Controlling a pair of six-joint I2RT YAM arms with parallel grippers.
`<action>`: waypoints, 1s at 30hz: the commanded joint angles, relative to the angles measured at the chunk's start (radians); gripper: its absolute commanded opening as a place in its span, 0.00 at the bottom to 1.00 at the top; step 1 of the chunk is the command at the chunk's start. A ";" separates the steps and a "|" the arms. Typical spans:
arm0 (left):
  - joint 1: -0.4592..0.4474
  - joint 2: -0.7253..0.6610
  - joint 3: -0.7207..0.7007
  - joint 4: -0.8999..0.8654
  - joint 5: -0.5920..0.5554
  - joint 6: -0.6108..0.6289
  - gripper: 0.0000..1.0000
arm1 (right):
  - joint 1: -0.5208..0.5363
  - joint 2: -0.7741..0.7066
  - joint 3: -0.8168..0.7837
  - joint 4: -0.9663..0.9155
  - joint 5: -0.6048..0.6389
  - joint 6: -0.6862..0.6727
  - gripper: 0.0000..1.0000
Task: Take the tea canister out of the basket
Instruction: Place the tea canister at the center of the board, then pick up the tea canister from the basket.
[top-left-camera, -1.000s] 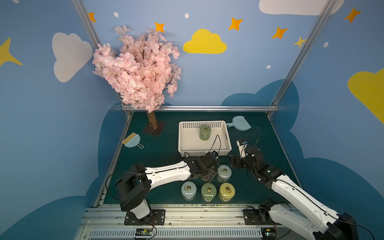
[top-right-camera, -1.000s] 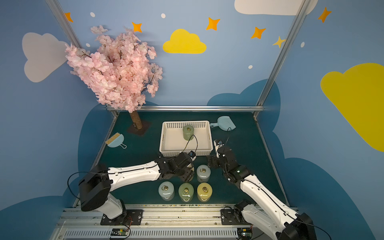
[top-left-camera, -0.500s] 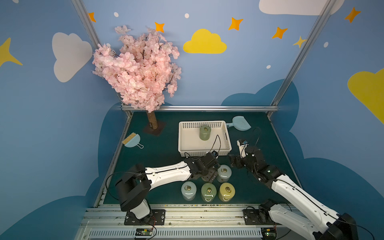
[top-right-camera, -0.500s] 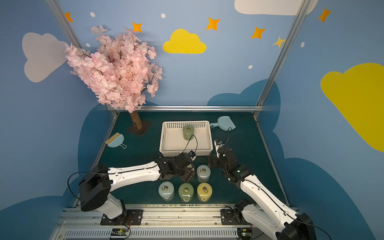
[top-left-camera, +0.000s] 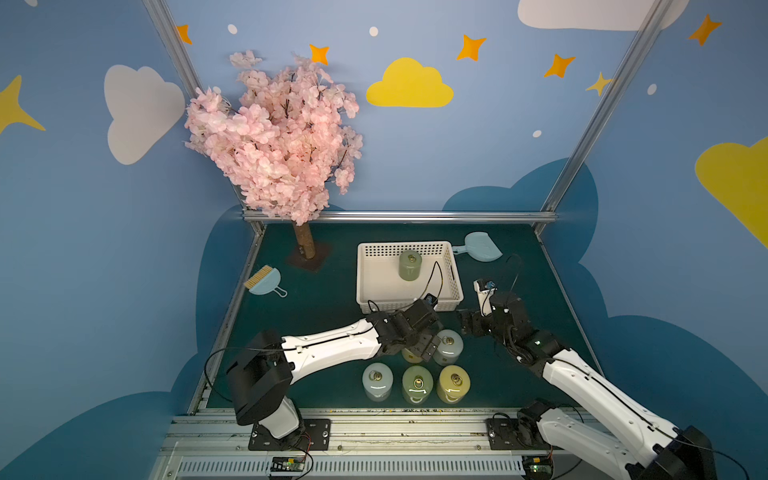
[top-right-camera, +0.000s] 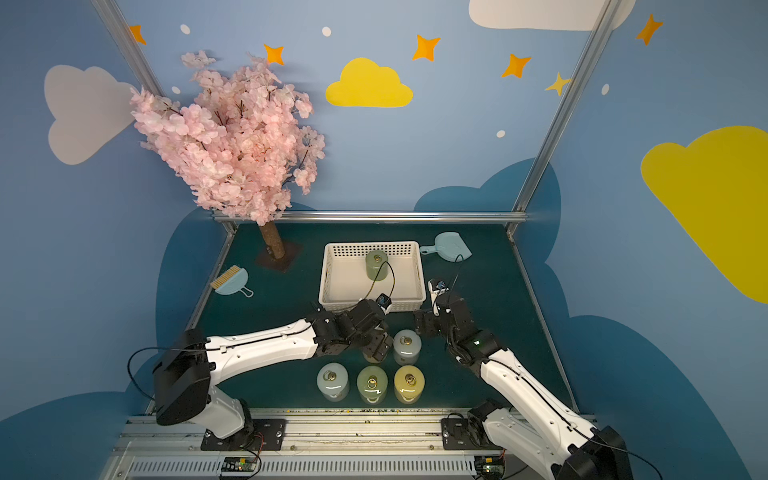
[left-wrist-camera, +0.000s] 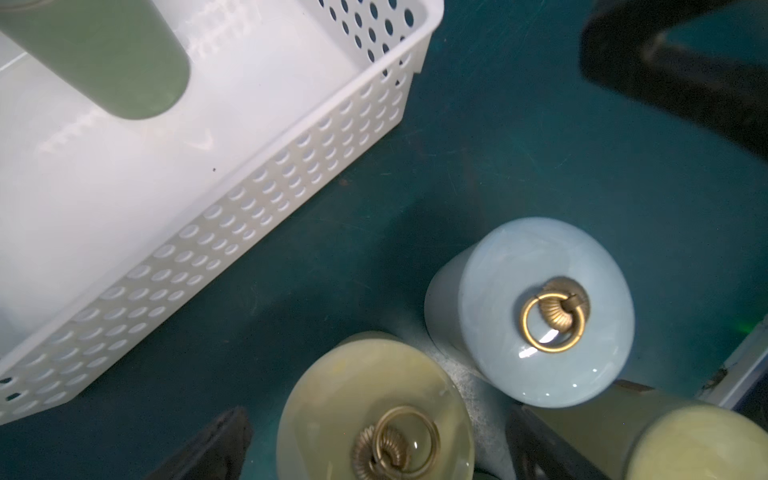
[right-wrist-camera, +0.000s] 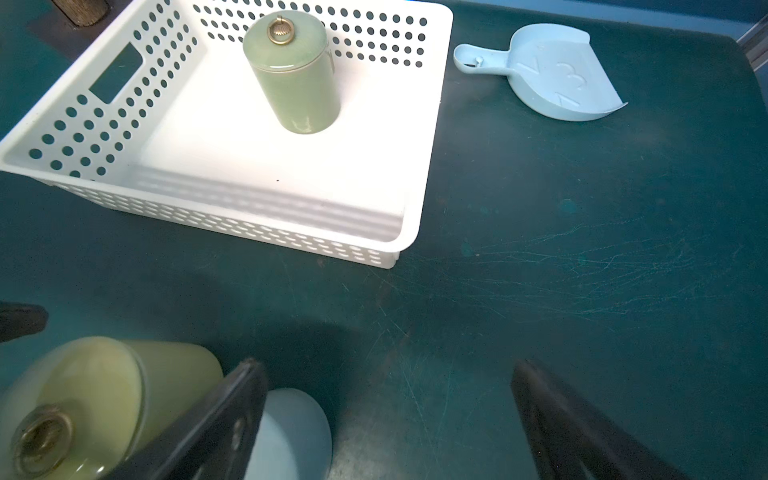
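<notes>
The dark green tea canister (top-left-camera: 410, 266) stands upright and alone in the white perforated basket (top-left-camera: 384, 293), near its far wall. The basket rests on a scratched dark teal mat (right-wrist-camera: 582, 249), inside blue walls painted with clouds and stars. Nearer the arms, five glossy canisters with brass ring pulls stand on the mat. The left gripper (left-wrist-camera: 378, 449), clamped a second ago, now straddles the pale yellow canister (left-wrist-camera: 365, 390), with what looks like a gap on each side. The right gripper (right-wrist-camera: 390, 415) gapes wide, holding nothing.
</notes>
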 joint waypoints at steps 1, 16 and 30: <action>-0.002 -0.036 0.047 -0.065 -0.040 -0.019 1.00 | -0.006 -0.015 -0.010 0.023 0.002 0.015 0.98; 0.124 -0.055 0.164 -0.098 -0.077 -0.031 1.00 | -0.010 -0.011 -0.009 0.029 -0.002 0.039 0.98; 0.301 0.092 0.310 -0.040 0.008 0.003 1.00 | -0.100 0.120 0.106 -0.022 -0.146 0.097 0.98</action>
